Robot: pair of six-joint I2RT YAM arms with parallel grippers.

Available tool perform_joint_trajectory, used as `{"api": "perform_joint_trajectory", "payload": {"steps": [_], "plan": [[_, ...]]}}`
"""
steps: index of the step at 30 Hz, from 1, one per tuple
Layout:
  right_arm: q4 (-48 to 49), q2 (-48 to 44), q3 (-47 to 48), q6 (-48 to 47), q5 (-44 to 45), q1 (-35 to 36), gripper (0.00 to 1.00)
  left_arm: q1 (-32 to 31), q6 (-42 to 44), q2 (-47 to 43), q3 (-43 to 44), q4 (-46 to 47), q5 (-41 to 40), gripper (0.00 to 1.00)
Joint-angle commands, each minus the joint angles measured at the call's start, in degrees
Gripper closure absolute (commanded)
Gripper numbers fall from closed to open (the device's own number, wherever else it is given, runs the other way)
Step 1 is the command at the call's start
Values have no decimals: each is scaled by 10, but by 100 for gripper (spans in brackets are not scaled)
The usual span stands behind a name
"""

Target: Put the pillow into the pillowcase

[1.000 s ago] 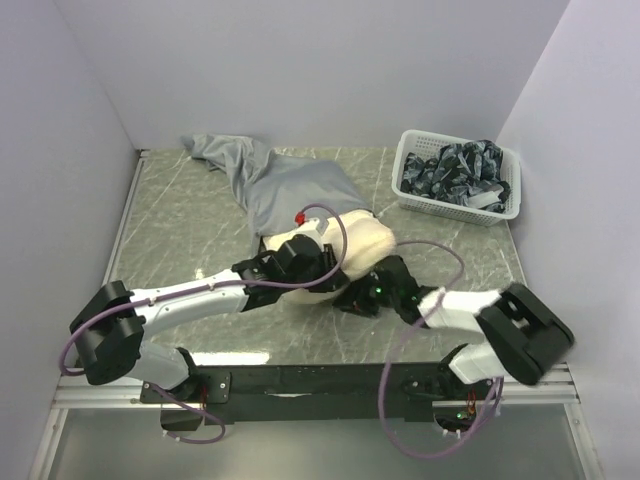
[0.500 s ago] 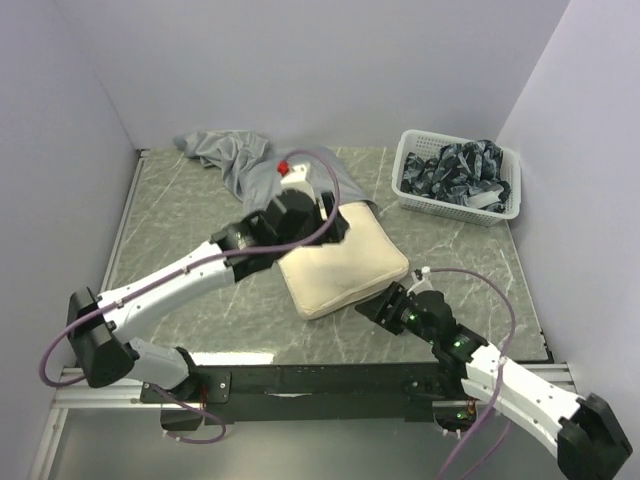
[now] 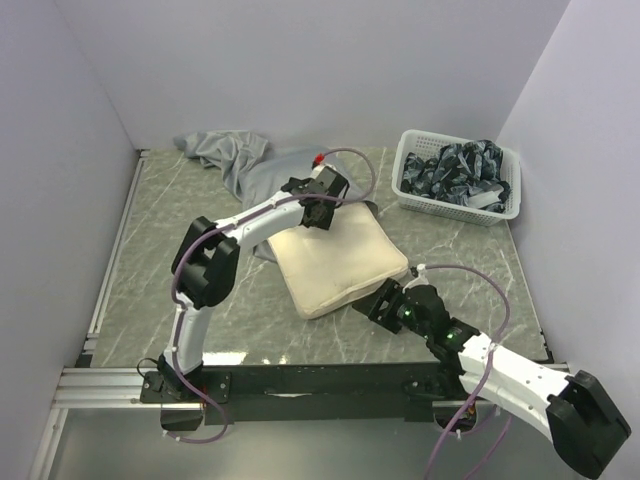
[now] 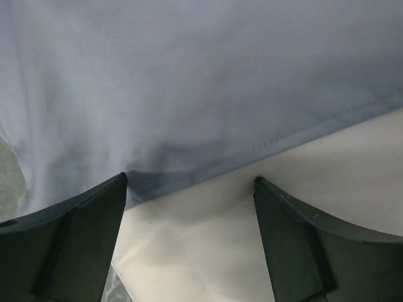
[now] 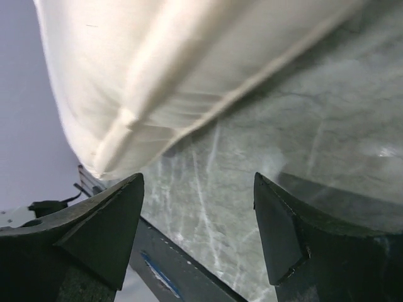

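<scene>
1. Pillow (image 3: 340, 262) lies flat on the table (image 3: 170, 240), about mid-table. Its far edge meets the grey pillowcase (image 3: 255, 170), which is bunched toward the far left corner.
2. The left gripper (image 3: 318, 212) sits over that far edge, jaws apart and clamped on nothing. Its wrist view shows the case's hem (image 4: 271, 146) lying across the cream fabric between the fingers. It looks placed to catch the hem and lift the mouth open.
3. The right gripper (image 3: 380, 300) is just beside the pillow's near right corner, jaws apart and empty. It is probably there to grip or push from the opposite end.
4. The pillow sits diagonally. Its long axis seems to run from near left to far right, so a long side faces the case, though it looks nearly square from above.
5. A basket (image 3: 450, 210) of dark cloths stands well apart at the far right.
</scene>
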Motion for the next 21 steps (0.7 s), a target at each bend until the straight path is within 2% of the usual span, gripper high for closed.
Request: {"api": "perform_joint_trajectory", "payload": {"steps": [1,5,8,9,11,12,14,15,17,18,21], "plan": [[95,14,-2,6,-7,3,23,17,89,0,54,10,-66,15],[112,11,-8,10,0,3,22,22,121,16,53,20,-103,20],[115,15,1,8,4,3,20,32,128,28,46,33,-102,28],[117,17,3,8,3,3,19,35,129,32,47,33,-97,37],[130,23,1,13,0,3,17,38,134,32,40,44,-84,45],[137,27,0,16,-1,3,16,38,133,31,40,44,-76,58],[156,45,1,21,0,3,12,38,134,26,38,47,-40,64],[162,54,3,23,1,3,11,38,134,22,35,50,-33,76],[196,78,3,33,12,3,7,38,133,17,30,44,-4,85],[215,88,2,38,15,3,5,38,130,8,28,39,9,99],[251,149,21,54,26,3,4,37,108,-32,13,22,88,99]]}}
